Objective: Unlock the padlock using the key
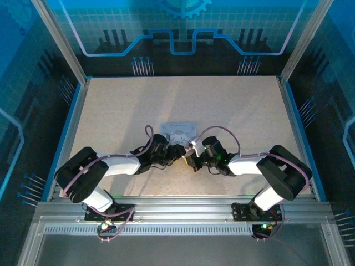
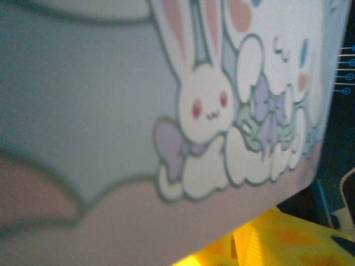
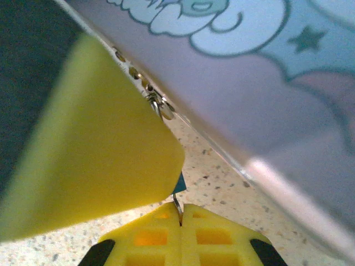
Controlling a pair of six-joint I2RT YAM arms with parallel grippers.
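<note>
Pinching the key (image 3: 176, 202), the right tool (image 3: 181, 216) sits closed just beside the tin (image 3: 249, 83) — the left tool (image 1: 168, 153), also beside the tin, is opening, holding nothing.

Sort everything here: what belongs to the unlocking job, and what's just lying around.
Job:
- the key, a thin metal sliver pinched in the right gripper
- the left gripper, close beside it

Lying about:
- the cartoon-print tin
- the table
</note>
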